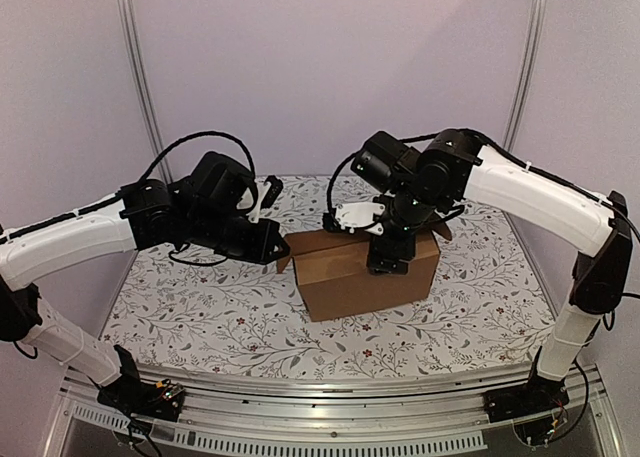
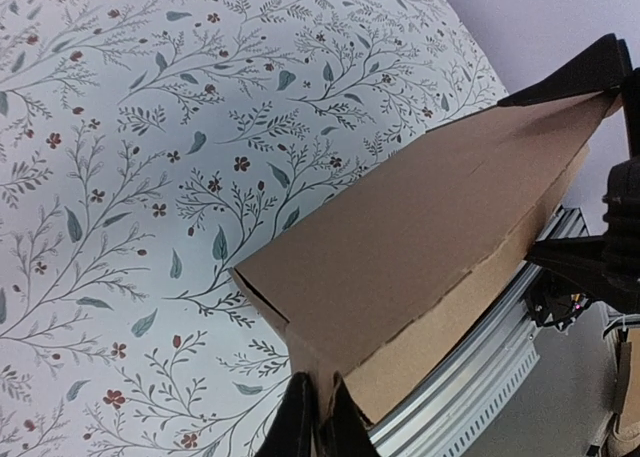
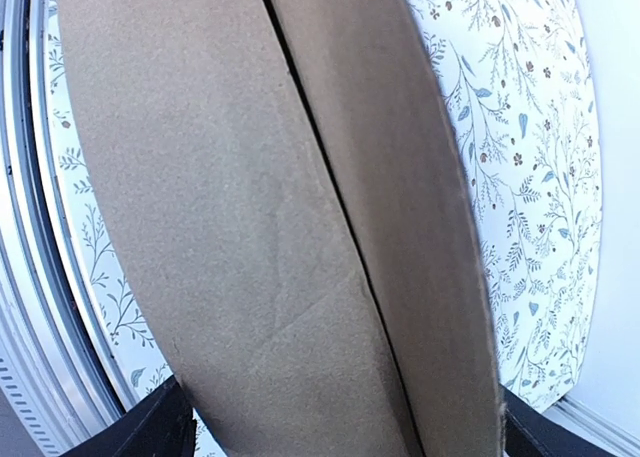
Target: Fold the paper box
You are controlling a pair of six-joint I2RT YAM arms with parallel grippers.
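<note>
Left claw (image 2: 320, 422) pinched almost closed on a thin cardboard edge at the left end of the plain brown die-cut cardboard paper box (image 1: 350, 282), black fingers (image 2: 298, 417) close together with the board between them. Right claw (image 1: 388, 259) spread wide over the top of the same box, one dark finger at each side of the long panels. Actual pressure on the cardboard not possible to confirm from the wrist view.

Paper box standing about mid-bench, a little toward the near edge, on a white bench (image 1: 200, 317) printed with grey-green leaves and small red flowers. Already raised into a rectangular carton, one broad wall facing the near edge. Along the top, a dark seam between two long panels, not quite flush.

Probably very light and easy to shove sideways: thin board, hollow inside, nothing to anchor it on the smooth bench. Stiff across flat panels, weak along scored creases. Likely springy too, with folded flaps apt to lift again unless held down. Easily dented by a hard squeeze on an unsupported wall.

Best taken by a free flap edge or a doubled-up corner, as at the left end now, with the other claw steadying from above near the seam. Downward pressure better placed over a wall edge than over the hollow middle.
</note>
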